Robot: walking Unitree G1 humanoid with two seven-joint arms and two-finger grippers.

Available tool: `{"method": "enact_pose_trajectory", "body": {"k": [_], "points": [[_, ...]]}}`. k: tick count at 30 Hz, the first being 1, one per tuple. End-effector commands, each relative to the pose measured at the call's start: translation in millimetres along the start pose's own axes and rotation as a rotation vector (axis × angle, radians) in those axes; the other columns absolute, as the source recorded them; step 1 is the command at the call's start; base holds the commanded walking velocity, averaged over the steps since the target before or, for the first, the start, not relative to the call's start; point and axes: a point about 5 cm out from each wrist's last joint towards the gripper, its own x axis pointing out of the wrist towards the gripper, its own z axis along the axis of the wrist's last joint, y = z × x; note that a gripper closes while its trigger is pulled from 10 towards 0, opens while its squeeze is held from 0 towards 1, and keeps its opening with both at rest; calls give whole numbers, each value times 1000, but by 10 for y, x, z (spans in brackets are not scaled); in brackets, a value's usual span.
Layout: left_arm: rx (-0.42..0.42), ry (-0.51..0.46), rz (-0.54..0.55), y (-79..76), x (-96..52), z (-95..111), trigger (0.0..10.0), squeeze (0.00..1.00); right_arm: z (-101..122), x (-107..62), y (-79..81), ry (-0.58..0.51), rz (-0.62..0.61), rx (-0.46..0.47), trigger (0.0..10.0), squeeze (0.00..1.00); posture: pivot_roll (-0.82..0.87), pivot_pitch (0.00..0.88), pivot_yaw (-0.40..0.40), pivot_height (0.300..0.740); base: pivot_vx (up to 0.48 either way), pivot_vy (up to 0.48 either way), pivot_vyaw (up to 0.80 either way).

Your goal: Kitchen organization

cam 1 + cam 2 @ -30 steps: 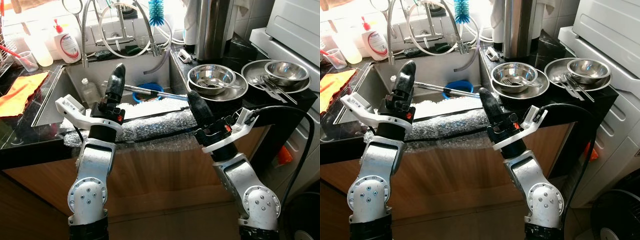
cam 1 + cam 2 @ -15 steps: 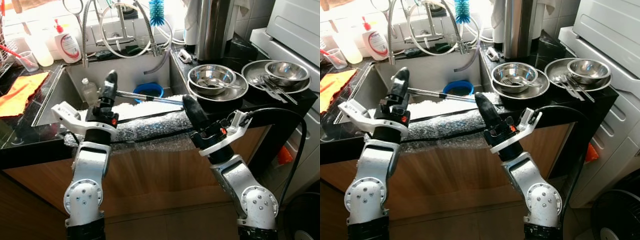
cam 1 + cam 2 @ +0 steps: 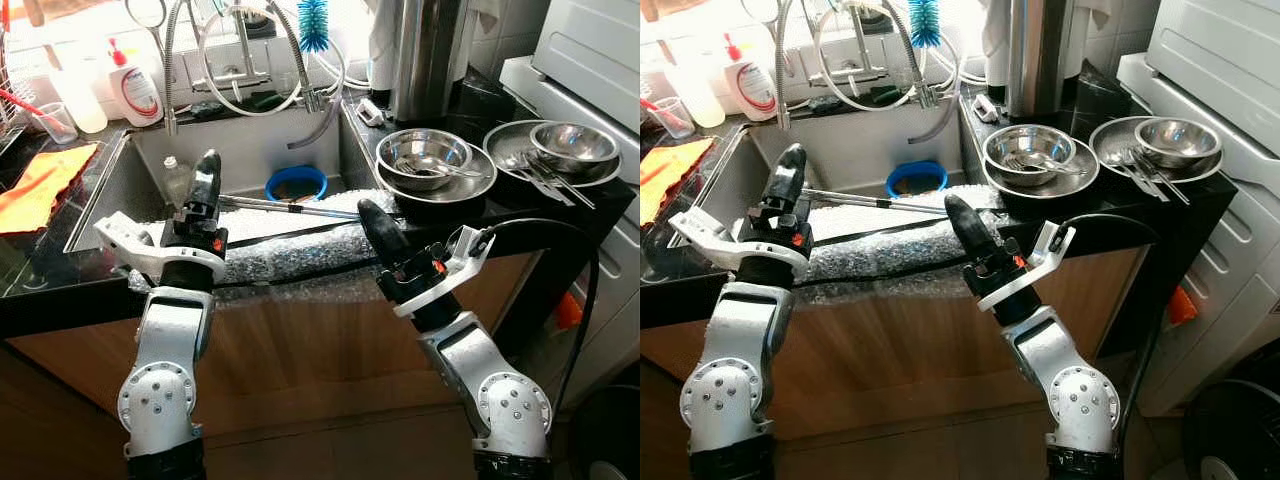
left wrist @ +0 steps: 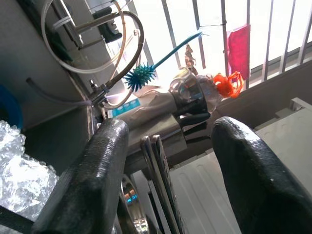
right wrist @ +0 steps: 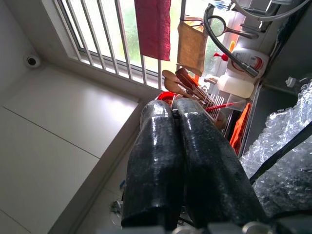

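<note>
Two steel bowls stand on steel plates on the black counter at the right: one bowl [image 3: 424,150] with a spoon in it, the other bowl [image 3: 572,140] beside loose cutlery [image 3: 535,172]. A sheet of bubble wrap [image 3: 290,245] lies over the sink's front edge. My left gripper [image 3: 206,175] points up over the sink's left part; the left wrist view shows this gripper [image 4: 170,124] open with nothing held. My right gripper [image 3: 368,222] rises above the bubble wrap, left of the nearer plate [image 3: 480,185]. Its fingers [image 5: 161,146] press together, shut on a long metal rod.
The sink [image 3: 250,150] holds a blue bowl [image 3: 296,183] and a small clear bottle [image 3: 176,180]. A soap bottle [image 3: 133,85], an orange cloth [image 3: 40,185] and a blue brush [image 3: 313,20] are behind and left. A white appliance [image 3: 590,50] borders the right.
Both arms have come down and shifted left. The left gripper's tip sank from above the rod to the sink's left side; the right gripper drew back from the nearer plate.
</note>
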Motion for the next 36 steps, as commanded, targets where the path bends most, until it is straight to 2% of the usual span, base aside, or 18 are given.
{"method": "enact_pose_trajectory", "body": {"k": [1, 12, 35, 36], "points": [[-119, -10, 208, 357, -422, -159, 0, 0, -243, -110, -106, 19, -53, 81, 10000, 0, -127, 0, 108, 740, 0, 0, 0], [-107, 14, 247, 438, -494, -142, 0, 0, -247, -109, -105, 22, -54, 74, 10000, 0, -127, 0, 109, 740, 0, 0, 0], [-113, 24, 253, 437, -519, -151, 0, 0, -222, -99, -115, -8, -75, 62, 10000, 0, -124, 0, 108, 740, 0, 0, 0], [-117, 21, 252, 436, -514, -148, 0, 0, -217, -98, -122, -10, -81, 61, 10000, 51, -124, 0, 108, 740, 0, 0, 0]]}}
